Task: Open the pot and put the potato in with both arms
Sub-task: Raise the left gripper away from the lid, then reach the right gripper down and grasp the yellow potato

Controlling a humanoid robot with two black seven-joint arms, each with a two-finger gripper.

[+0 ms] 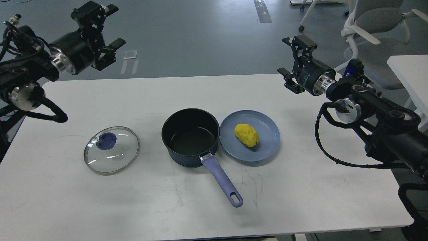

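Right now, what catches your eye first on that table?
A bright yellow potato on a blue plate, right beside an open black pot at the centre. Its glass lid lies flat to the left, and both grippers hang empty above the far corners.

White counter point(301, 187) carries a glass lid point(111, 154) at left, an open dark pot point(190, 137) mid-counter, a blue plate point(267, 140) touching it
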